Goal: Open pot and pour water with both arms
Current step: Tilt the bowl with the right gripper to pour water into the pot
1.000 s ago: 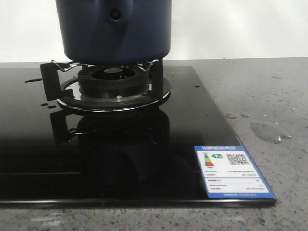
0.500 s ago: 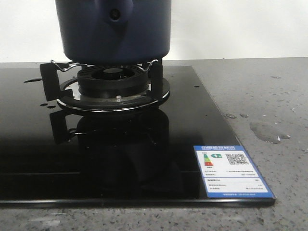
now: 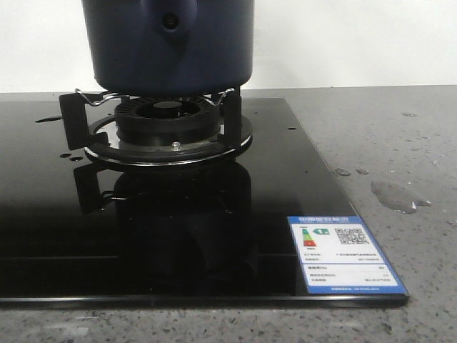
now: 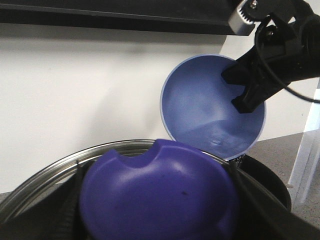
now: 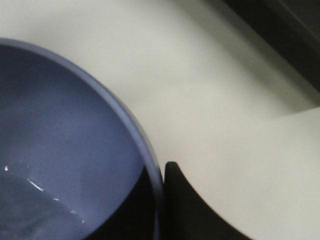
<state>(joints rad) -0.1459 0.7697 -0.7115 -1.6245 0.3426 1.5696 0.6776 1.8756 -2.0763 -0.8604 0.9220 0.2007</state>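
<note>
Pot (image 3: 168, 44) on burner stand (image 3: 161, 128), top cut off in front view. Lighter blue bowl (image 4: 212, 107) tilted above pot mouth, rim clamped by right gripper (image 4: 242, 90). Lid (image 4: 157, 192) close under left wrist; left finger state unclear. Puddle (image 3: 393, 195) on counter (image 3: 400, 128). Water in bowl barely visible.

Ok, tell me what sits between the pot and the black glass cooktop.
In the front view, the burner on its steel ring sits there, with the black supports holding the pot above the cooktop.
</note>
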